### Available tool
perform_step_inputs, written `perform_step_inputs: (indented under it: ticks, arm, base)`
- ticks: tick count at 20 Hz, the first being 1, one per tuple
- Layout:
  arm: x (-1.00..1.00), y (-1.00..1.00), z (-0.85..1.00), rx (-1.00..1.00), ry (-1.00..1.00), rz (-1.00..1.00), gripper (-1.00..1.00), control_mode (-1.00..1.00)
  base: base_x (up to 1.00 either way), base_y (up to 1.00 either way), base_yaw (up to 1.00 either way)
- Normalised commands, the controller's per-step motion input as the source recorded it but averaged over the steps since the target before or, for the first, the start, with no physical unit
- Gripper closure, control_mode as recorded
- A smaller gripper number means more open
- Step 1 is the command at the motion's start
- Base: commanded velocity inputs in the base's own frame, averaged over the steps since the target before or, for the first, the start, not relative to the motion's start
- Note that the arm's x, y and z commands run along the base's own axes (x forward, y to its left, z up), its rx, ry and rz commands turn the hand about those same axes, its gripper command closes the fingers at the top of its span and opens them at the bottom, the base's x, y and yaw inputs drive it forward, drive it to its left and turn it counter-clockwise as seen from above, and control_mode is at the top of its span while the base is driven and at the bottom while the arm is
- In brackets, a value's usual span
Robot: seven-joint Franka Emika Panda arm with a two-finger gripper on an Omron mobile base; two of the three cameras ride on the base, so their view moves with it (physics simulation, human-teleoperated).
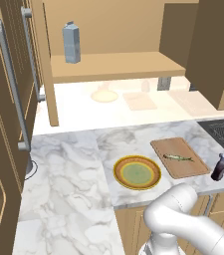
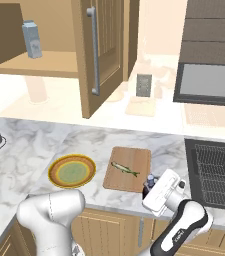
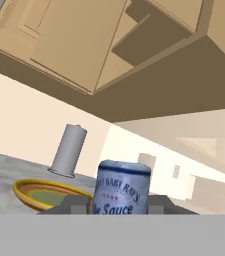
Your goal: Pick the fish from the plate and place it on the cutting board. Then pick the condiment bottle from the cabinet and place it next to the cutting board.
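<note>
Though nearly closed, tool [image 3: 120, 202] around condiment bottle [image 3: 121, 189].

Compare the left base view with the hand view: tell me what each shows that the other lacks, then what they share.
Left base view alone: the fish lying on the cutting board, and the grey-blue carton on the shelf of the cabinet.
Hand view alone: the label lettering on the condiment bottle, held between the fingertips of the gripper, and a grey cylinder standing behind the plate.
Both: plate, bottle, cabinet doors.
</note>
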Motion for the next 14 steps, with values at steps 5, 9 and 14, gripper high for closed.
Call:
perform_step_inputs:
  ticks: [5,9,14]
  arm:
    - [0.04,-0.01,-0.43,0.0,-0.02,0.0,1.0,-1.0]
    - [0.14,-0.14,-0.33,0.0,0.01,0.0,1.0,-1.0]
    - [0.08,-0.07,-0.19,0.01,0.01,0.0,1.0,-1.0]
  base:
    - [0.0,0.0,0.0]
    - [0.0,0.0,0.0]
    - [0.0,0.0,0.0]
